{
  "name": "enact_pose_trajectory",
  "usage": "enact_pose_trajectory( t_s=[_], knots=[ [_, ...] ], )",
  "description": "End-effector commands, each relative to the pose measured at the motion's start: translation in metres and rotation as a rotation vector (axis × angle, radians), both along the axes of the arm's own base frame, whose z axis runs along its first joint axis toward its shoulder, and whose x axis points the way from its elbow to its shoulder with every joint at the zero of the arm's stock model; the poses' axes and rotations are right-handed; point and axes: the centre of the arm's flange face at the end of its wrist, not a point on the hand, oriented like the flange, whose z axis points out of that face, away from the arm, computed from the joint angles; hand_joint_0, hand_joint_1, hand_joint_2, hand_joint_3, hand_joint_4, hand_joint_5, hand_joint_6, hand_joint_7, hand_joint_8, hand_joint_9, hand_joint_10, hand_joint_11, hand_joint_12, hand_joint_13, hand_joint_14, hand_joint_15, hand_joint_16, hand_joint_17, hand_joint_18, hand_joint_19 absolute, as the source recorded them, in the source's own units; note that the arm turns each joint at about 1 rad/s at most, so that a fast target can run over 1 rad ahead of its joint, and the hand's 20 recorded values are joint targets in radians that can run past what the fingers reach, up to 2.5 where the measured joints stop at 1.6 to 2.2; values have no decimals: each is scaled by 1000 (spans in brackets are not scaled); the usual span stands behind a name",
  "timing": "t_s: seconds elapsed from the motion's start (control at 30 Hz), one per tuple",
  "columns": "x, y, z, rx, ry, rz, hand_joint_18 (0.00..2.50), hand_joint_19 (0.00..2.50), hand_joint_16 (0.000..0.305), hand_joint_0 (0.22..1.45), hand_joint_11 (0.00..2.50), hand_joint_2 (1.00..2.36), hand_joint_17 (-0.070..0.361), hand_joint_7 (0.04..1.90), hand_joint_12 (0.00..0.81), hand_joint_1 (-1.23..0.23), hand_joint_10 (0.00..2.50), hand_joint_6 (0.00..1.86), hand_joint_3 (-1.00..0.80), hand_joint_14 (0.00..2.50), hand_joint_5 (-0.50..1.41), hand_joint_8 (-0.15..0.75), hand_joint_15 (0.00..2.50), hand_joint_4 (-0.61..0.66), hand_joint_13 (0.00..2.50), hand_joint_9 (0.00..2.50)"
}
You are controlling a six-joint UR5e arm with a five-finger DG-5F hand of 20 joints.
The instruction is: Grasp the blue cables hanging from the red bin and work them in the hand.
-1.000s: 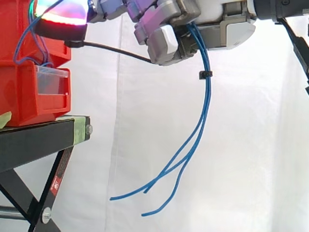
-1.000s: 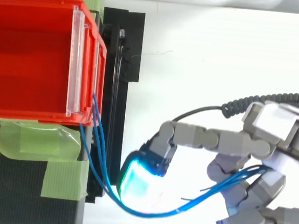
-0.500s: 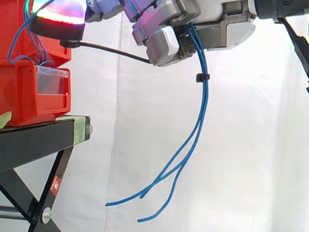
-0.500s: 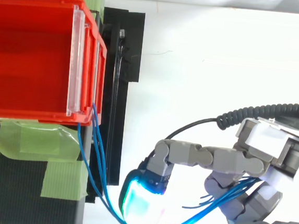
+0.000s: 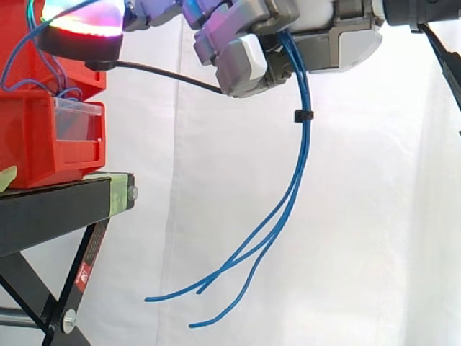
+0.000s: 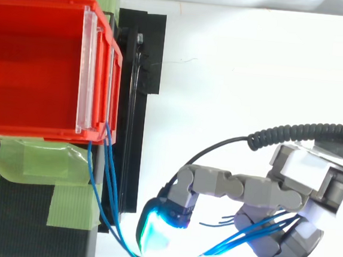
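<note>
The black metal stand (image 5: 50, 209) carried the red open-topped plastic bin (image 6: 33, 62) at its edge, so cables could hang free. Beside the bin, the grey robot hand (image 5: 331, 43) had its fingers curled round the thin blue cables (image 5: 304, 140). These ran from the bin's front corner through its grasp, loose ends dangling below. A small black tie (image 5: 302, 115) bundled them, probably easing handling.

Gripped in the curled hand (image 5: 245, 61) as thin blue cables (image 5: 305, 137), cinched by a small black tie (image 5: 303, 115), sweeping down toward 7 o'clock, loose ends splayed apart. From above, leaving the red bin (image 6: 39, 130) at its 5 o'clock corner, dipping toward 6 o'clock.
</note>
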Motion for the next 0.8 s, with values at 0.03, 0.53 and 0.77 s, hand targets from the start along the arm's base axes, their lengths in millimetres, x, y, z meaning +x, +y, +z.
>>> enact_pose_trajectory(
  t_s=[0.03,0.53,0.77],
  knots=[
    [0,2,-1,25,-6,9,2500,648,237,986,2500,1011,178,1371,712,-675,2500,97,141,2500,440,535,1972,241,2021,1779],
    [-4,1,-17,69,-32,11,2500,648,237,1060,2500,1017,178,1388,712,-669,2500,80,295,2500,421,535,1972,255,2021,1779],
    [-4,1,-16,71,-31,11,2500,648,237,870,2500,1021,178,1401,712,-670,2500,1,-208,2500,443,535,1972,244,2021,1779]
  ],
)
